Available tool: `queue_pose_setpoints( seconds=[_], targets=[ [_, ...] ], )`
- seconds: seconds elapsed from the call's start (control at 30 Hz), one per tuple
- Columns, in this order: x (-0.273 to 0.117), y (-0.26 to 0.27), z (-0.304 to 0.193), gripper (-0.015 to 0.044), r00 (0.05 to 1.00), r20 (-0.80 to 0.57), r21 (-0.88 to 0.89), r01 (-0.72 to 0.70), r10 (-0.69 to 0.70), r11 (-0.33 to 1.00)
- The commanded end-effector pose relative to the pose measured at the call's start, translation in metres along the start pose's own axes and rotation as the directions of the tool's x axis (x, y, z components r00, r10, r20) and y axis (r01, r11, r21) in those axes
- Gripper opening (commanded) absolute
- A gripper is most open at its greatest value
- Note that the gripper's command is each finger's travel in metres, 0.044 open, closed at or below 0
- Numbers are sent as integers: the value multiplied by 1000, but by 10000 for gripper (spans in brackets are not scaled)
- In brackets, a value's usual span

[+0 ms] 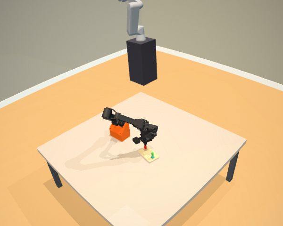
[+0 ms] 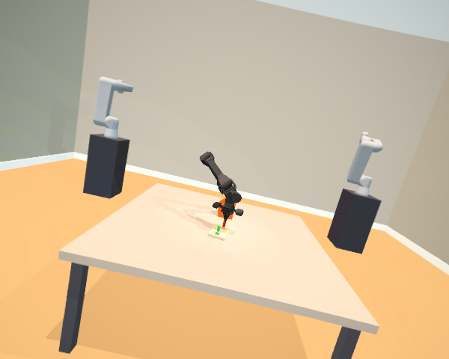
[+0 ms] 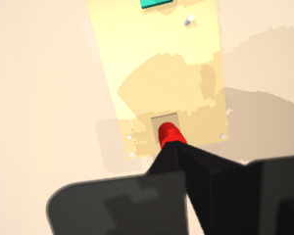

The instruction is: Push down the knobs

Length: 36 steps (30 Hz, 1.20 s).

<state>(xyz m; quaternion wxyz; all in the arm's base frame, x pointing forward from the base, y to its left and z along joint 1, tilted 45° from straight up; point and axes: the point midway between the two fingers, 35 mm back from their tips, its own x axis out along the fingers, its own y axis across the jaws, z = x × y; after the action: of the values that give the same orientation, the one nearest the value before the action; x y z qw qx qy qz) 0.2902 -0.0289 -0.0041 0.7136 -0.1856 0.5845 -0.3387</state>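
Observation:
The pale yellow board (image 1: 144, 154) (image 2: 213, 234) (image 3: 137, 64) stands on the table. A red knob (image 1: 145, 147) (image 2: 224, 224) (image 3: 168, 132) is upright on a grey potentiometer (image 3: 158, 120) at the board's end nearer the arm's base. A green knob (image 1: 152, 154) (image 2: 218, 228) is upright at the other end, over a teal potentiometer (image 1: 152, 157) (image 2: 217, 233) (image 3: 157, 3). My gripper (image 1: 145, 144) (image 2: 225, 221) (image 3: 171, 147) is shut and empty, its tips at the top of the red knob. The tips hide part of that knob, and any gap beneath it is too small to tell.
The arm's orange base (image 1: 119, 132) (image 2: 221, 212) stands behind the board. A small light-coloured pin (image 3: 189, 20) stands on the board near the teal potentiometer. Pale arms on dark pedestals (image 1: 141, 60) (image 2: 106, 166) (image 2: 352, 220) stand beyond the table.

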Motion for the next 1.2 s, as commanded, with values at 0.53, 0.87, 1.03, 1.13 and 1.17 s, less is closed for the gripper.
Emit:
queue_pose_setpoints(
  seconds=[0.53,0.87,1.03,1.13,1.17],
  targets=[
    [-13,-2,0,131,1000,-9,8,11,-11,1000],
    [-24,10,19,26,999,54,-142,12,-4,990],
    [-26,10,25,0,999,50,-307,19,-4,951],
    [-27,10,28,0,999,48,-404,23,-4,915],
    [-27,10,30,0,999,48,-435,24,-4,900]
  ],
)
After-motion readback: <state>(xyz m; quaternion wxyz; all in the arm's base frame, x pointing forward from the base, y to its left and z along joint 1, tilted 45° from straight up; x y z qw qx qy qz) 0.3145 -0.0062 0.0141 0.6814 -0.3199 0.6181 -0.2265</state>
